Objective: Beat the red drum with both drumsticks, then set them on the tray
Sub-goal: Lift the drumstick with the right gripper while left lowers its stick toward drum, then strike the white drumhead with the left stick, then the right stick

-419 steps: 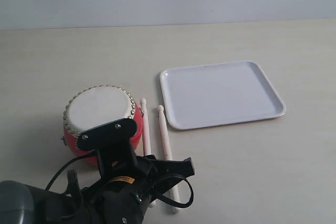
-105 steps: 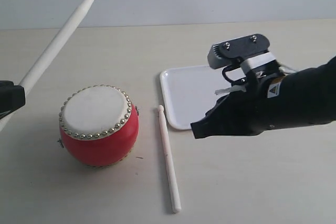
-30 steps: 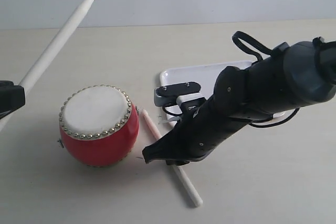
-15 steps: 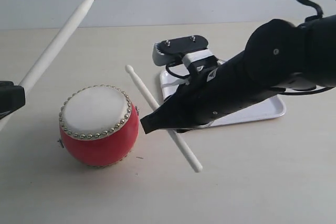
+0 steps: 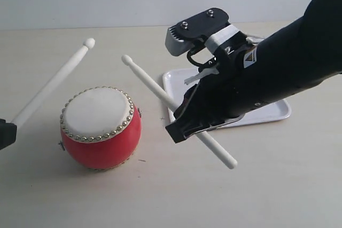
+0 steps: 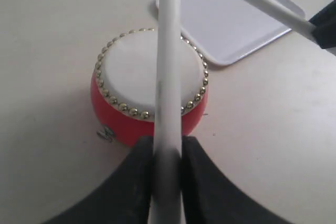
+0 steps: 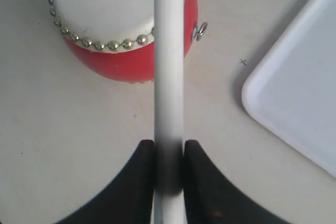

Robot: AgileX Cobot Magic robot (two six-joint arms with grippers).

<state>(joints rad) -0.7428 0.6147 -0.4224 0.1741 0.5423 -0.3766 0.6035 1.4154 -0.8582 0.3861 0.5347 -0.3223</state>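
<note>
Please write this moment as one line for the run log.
left gripper: shut on left drumstick, raised | right gripper: shut on right drumstick, raised | red drum: no contact | tray: no drumstick yet

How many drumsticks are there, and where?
2. One drumstick is clamped in the left gripper, near the red drum; the other drumstick is clamped in the right gripper, beside the tray.

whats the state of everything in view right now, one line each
red drum: upright on the table, skin side up, neither stick touching it
left drumstick: held off the table, slanted, tip in the air
right drumstick: held off the table, slanted, tip in the air
tray: flat on the table, no stick on it
left gripper: shut on the left drumstick
right gripper: shut on the right drumstick
</note>
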